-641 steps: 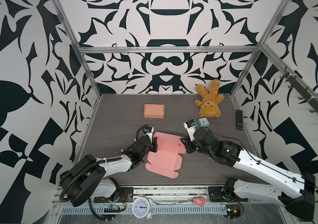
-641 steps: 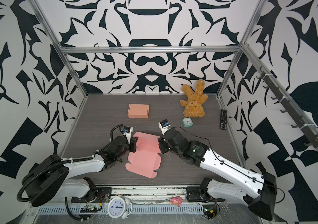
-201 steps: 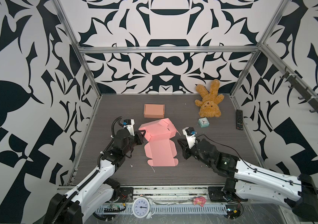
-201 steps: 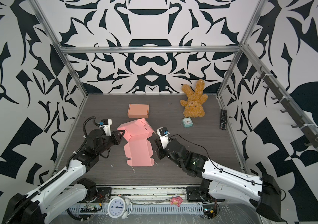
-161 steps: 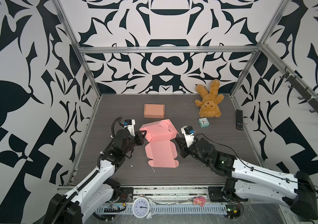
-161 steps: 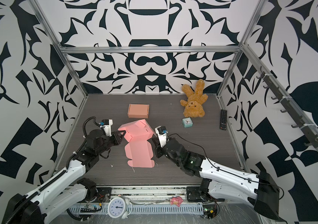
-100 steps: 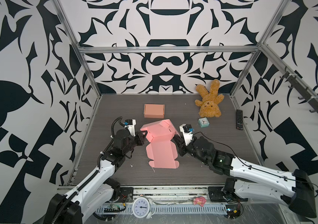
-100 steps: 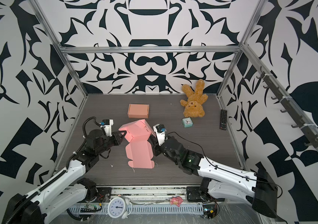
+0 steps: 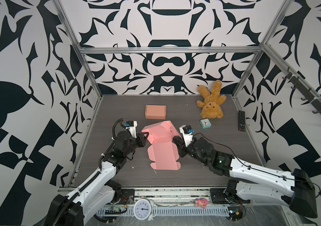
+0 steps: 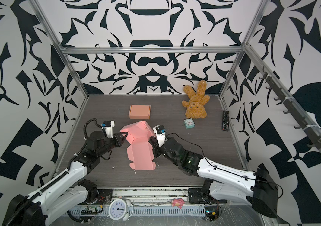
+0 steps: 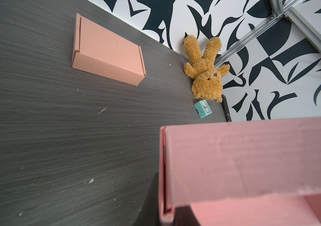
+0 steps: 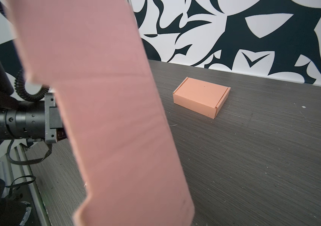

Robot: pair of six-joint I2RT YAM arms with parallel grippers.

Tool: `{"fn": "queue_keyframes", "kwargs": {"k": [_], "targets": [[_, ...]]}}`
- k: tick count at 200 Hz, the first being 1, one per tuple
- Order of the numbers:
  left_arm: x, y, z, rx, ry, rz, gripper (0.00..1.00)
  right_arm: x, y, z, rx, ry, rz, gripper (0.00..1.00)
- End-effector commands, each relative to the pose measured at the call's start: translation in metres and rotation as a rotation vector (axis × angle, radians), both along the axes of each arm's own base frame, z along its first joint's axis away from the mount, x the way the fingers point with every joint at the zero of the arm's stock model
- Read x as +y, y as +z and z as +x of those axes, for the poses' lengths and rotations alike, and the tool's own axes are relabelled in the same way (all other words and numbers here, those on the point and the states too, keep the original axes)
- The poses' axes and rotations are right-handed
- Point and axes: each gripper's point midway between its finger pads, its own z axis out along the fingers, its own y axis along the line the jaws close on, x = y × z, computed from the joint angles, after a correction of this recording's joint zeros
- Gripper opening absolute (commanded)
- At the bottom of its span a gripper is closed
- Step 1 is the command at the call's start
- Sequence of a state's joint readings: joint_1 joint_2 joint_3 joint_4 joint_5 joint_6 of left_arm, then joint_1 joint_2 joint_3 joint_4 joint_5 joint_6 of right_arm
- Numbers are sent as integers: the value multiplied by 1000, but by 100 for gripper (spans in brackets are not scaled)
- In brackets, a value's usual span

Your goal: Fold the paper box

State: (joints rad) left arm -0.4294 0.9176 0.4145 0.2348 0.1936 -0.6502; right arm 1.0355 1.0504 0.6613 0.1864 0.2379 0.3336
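Right gripper (image 9: pixel 175 141) has moved in to the right edge of the pink die-cut cardboard box blank (image 9: pixel 163 154) over the last second. The blank's far section stands about as it did. Left gripper (image 9: pixel 145 136) has kept its place.

Blank position: middle of the dark wood-grain table (image 9: pixel 116 109), between the two arms. The near half lies flat and the far half is raised and folded over like a hood, in both top views (image 10: pixel 140 154).

Left gripper: jaws pressed together, pinching the left wall of the raised section. The left wrist view shows the pink wall (image 11: pixel 253 156) close up, with a dark finger (image 11: pixel 182 215) behind it.

Right gripper: jaws closed at the right side of the raised section. In the right wrist view the pink panel (image 12: pixel 107 117) hides the fingers, so I cannot tell whether it grips the card.

A closed orange-tan cardboard box (image 9: pixel 155 112) sits just beyond the blank, not touching it. A brown teddy bear (image 9: pixel 211 106), a small mint-green clock (image 9: pixel 205 123) and a black remote control (image 9: pixel 241 123) lie well apart at the far right.
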Motion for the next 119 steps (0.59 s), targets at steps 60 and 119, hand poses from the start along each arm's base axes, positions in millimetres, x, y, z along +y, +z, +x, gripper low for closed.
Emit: {"fn": "queue_keyframes", "kwargs": {"k": [60,119], "targets": [[5,1,-1,-7,17,-31,12,-1,26,-4,-27,19,40,15],[21,2,3,40,13,-79,12,-28,21,-14,68,108,-58,34]]}}
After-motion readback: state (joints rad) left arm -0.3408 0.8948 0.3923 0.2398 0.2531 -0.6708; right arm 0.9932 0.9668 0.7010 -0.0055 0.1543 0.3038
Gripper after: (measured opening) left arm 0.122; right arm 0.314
